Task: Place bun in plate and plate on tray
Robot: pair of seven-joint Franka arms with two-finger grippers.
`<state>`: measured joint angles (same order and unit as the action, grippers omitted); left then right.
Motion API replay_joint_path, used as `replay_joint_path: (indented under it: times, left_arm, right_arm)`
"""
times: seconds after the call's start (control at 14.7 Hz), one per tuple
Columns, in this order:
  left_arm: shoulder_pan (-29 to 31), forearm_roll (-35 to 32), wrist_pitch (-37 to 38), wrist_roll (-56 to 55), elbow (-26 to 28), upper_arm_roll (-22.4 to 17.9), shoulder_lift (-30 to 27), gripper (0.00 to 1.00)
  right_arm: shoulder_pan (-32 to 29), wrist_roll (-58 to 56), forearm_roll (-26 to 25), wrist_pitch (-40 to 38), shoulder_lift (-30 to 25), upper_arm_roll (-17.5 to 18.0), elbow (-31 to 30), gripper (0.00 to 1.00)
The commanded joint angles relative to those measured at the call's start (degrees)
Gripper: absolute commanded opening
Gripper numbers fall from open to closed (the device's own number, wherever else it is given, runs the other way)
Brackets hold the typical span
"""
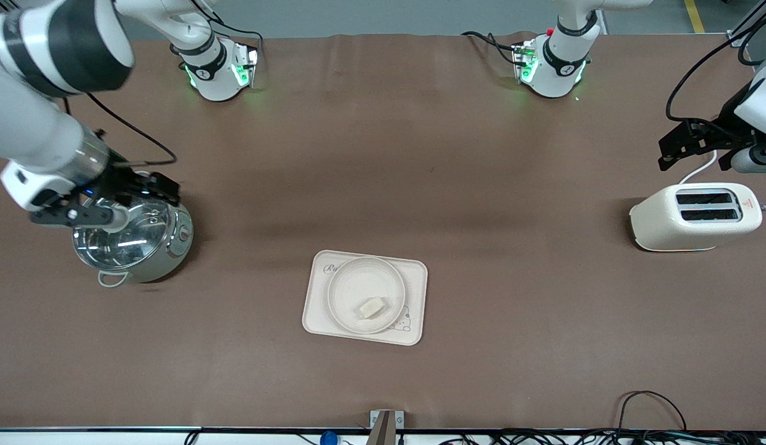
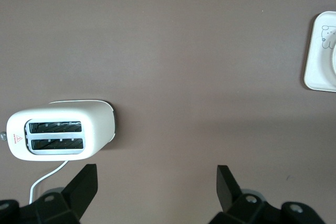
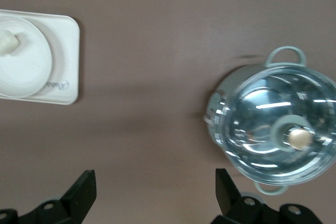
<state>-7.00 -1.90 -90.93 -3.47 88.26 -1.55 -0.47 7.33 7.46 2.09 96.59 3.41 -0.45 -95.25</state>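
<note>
Brown desk spreads wide and bare around centre frame, where the bun lies in the plate on the tray. Left tool, frame right, and right tool, frame left, both gape empty.

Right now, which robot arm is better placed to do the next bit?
Neither: no step is left. The bun lies in the plate, on the tray. The left gripper waits open over the toaster, the right gripper over the pot.
</note>
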Motion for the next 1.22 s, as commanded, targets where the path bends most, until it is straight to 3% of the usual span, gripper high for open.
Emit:
replay_joint_path:
  times: [0.0, 0.14, 0.41, 1.15]
  left_arm:
    - [0.1, -1.1, 1.5, 1.1, -1.7, 0.0, 0.6, 1.0]
    - [0.2, -1.1, 1.5, 1.1, -1.7, 0.1, 0.6, 1.0]
    - [0.3, -1.1, 1.5, 1.1, -1.7, 0.1, 0.6, 1.0]
    - [0.4, -1.1, 1.5, 0.6, -1.9, 0.0, 0.6, 1.0]
  right_arm:
    - [-3.8, -3.9, -2.9, -2.4, -5.8, 0.7, -3.9, 1.0]
    - [-3.9, -3.9, -4.9, -5.2, -7.9, -0.8, -3.8, 1.0]
    - [-5.1, -3.9, -4.2, -9.0, -10.2, -3.9, -3.2, 1.0]
    - [-4.3, -6.0, -3.0, -10.2, -9.8, -3.6, 1.5, 1.0]
